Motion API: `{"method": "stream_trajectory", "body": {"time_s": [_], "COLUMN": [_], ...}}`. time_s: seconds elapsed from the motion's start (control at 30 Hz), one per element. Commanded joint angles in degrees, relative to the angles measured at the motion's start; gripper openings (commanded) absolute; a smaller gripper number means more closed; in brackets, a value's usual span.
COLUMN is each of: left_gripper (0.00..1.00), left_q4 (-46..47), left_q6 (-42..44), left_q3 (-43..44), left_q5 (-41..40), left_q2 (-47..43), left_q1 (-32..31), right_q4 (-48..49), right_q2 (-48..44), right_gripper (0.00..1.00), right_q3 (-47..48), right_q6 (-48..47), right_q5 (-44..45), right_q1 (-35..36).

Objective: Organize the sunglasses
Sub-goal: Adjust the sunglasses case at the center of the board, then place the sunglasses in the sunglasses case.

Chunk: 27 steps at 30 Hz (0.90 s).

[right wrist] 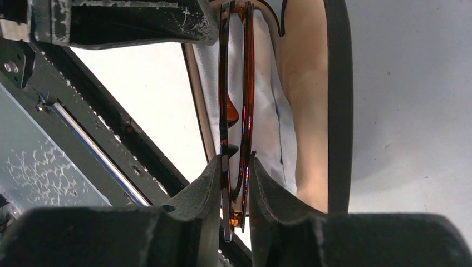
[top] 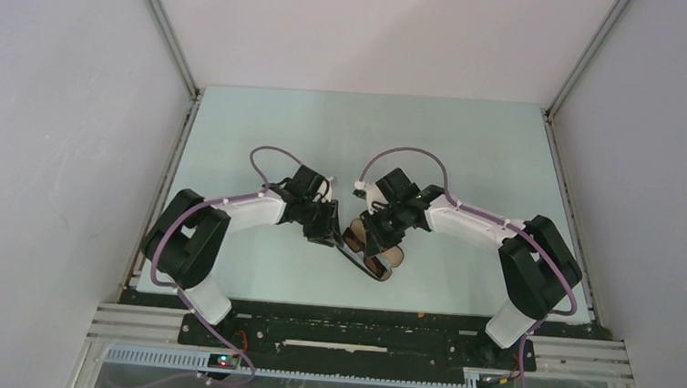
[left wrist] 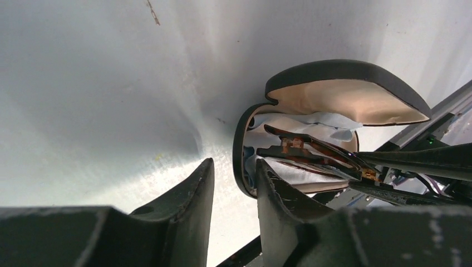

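My right jaws pinched the folded sunglasses edge-on in the mouth of the open case, near the middle of the table, to slot them in. My left jaws stood parted and empty beside it, ready to steady it.

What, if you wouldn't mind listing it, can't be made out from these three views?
- Right wrist: the sunglasses in the right gripper show only edge-on, and their far end is cut off by the top edge.
- Left wrist: the case's lower part hides behind the left gripper.
- Top view: both are tiny beneath the grippers, so whether the sunglasses touch the case is unclear.
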Motion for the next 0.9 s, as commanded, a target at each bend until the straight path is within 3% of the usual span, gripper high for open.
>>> {"method": "stream_trajectory", "body": {"time_s": [0.0,0.23,0.47,0.7,0.87], "left_gripper": [0.4,0.43,0.39,0.24,0.25], "left_q4": [-0.6,-0.6,1.9,1.6,6.6], "left_q6": [1.3,1.0,-2.4,-14.1,-22.0], "left_q3": [3.5,2.6,0.3,-4.0,-10.0], "left_q5": [-1.8,-2.0,-0.6,-5.4,-8.1], "left_q2": [-3.5,-5.3,-9.5,-9.9,-13.3], "left_q1": [0.4,0.3,0.3,0.4,0.2], "right_q4": [2.0,2.3,2.3,2.7,2.8], "right_q2": [1.3,2.3,3.1,3.3,3.2], "right_gripper": [0.27,0.27,0.27,0.27,0.27], "right_q3": [0.1,0.1,0.1,0.1,0.1], "right_q6": [1.1,1.5,1.9,2.6,2.7], "right_q5": [0.0,0.1,1.0,2.3,2.6], "right_q1": [0.7,0.8,1.3,1.6,1.6]}}
